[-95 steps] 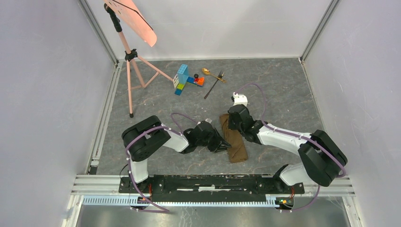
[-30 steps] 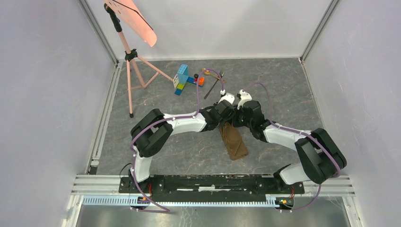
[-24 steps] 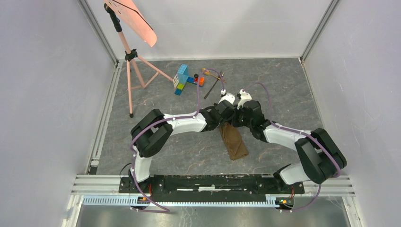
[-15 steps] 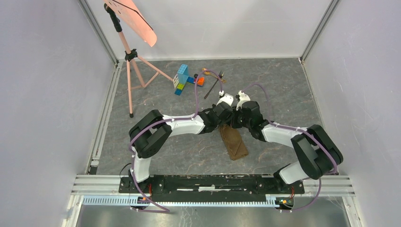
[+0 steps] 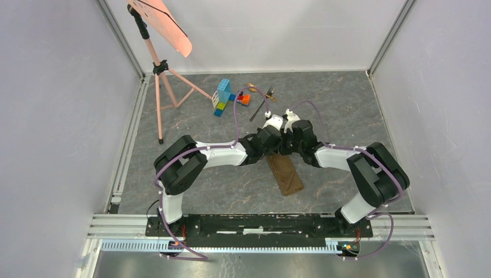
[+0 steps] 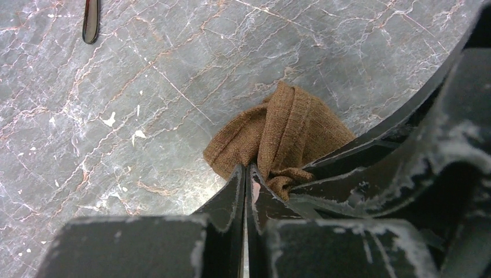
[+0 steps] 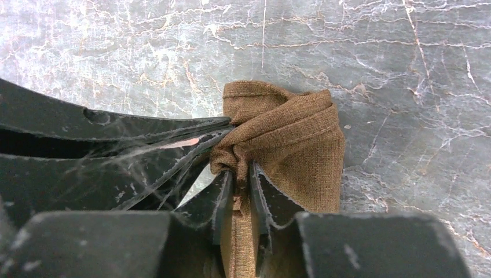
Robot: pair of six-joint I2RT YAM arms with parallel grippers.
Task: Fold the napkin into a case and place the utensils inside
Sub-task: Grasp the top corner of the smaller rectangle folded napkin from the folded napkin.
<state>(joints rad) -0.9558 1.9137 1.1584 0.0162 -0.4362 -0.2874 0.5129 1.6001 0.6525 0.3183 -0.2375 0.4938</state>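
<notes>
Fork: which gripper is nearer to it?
Left. The left gripper pinches the napkin at its far end, with the fork lying beyond it and leftward. The right gripper is at that same end, on the side away from the fork.

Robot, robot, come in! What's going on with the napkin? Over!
Left gripper shut on napkin, bunched far end. Right gripper pinching same end. Spoon, fork lie beyond, not yet inside. Toy blocks beside them, clear of napkin.

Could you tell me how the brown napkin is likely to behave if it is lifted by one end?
Probably floppy: the napkin bunches into soft creases where the jaws pinch it. It looks thin and light, so the free end would likely droop and the fold may fall open.
</notes>
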